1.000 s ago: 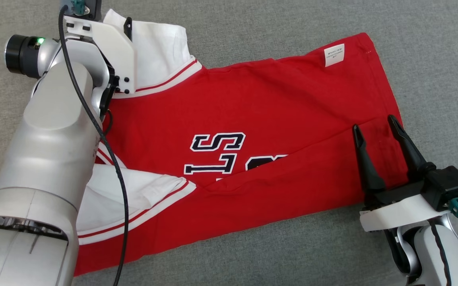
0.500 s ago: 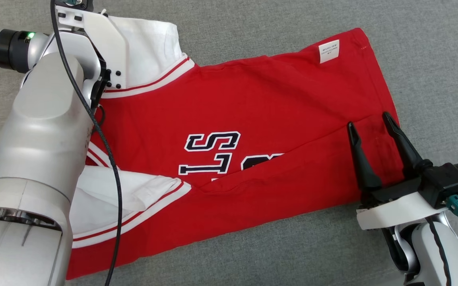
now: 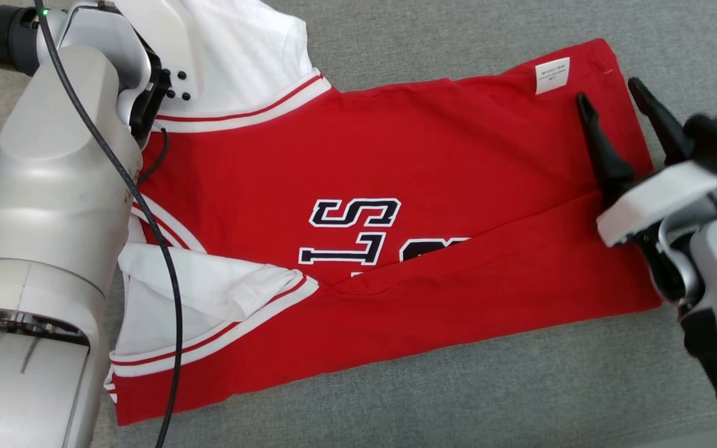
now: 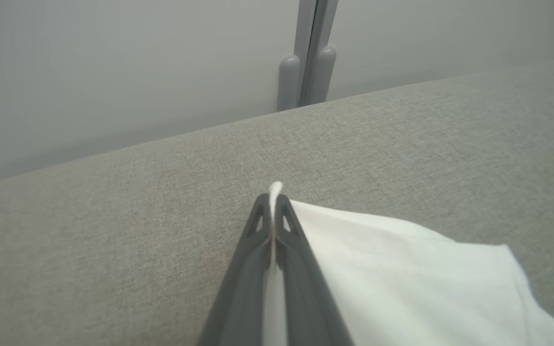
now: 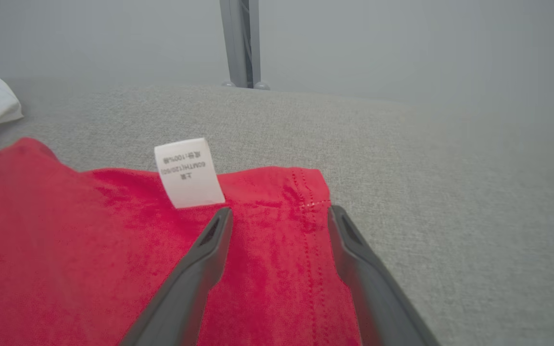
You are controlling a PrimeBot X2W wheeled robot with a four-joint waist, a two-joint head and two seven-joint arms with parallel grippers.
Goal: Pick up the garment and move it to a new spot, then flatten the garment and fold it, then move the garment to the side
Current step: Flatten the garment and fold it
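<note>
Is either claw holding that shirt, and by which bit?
The left claw pinches the shirt by the edge of its white sleeve; the right claw is open, holding nothing.

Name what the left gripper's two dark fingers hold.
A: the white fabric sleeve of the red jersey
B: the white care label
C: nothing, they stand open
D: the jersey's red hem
A: in the left wrist view the left gripper is shut, with the white fabric sleeve pinched between its fingers and a bit of cloth poking past the tips.
</note>
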